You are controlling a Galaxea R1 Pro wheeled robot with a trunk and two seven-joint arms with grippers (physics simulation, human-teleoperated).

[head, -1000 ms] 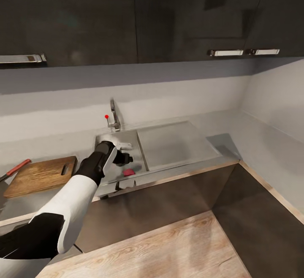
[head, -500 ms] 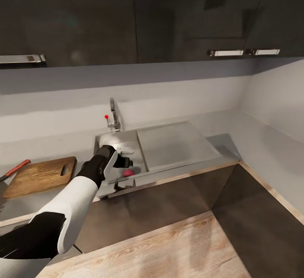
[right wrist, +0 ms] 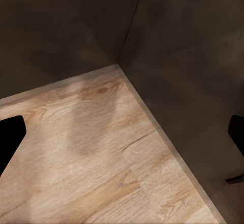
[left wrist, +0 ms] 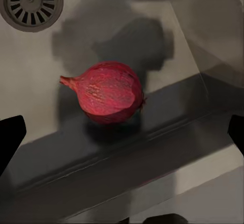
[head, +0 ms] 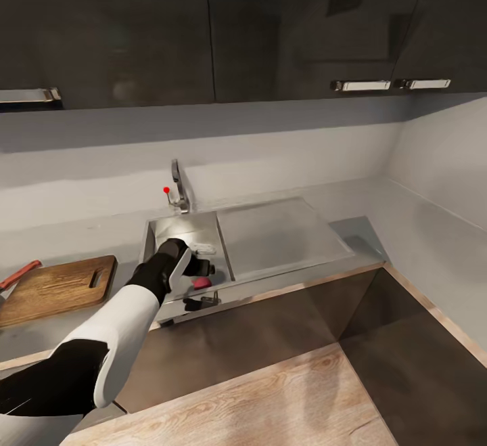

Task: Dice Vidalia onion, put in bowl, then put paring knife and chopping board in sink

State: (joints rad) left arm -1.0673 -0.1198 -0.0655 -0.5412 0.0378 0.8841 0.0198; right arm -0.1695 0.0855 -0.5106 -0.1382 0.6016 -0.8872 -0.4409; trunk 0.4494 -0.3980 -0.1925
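Grey steel countertop (head: 74, 239) along the wall, above dark cabinets. Set into it, the sink (head: 154, 233) with drainboard (head: 277, 236) alongside. On the worktop's left part, the chopping board (head: 54, 283), lying flat; at its far left corner, the paring knife (head: 19, 274), red-handled.

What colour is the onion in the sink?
Deep red, with a papery streaked skin. The onion shows best in the left wrist view.

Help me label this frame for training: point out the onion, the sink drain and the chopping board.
onion (left wrist: 108, 92), left wrist view, middle of its red skin.
sink drain (left wrist: 32, 1), left wrist view, centre of the round grate.
chopping board (head: 54, 286), head view, bare wood near its middle.
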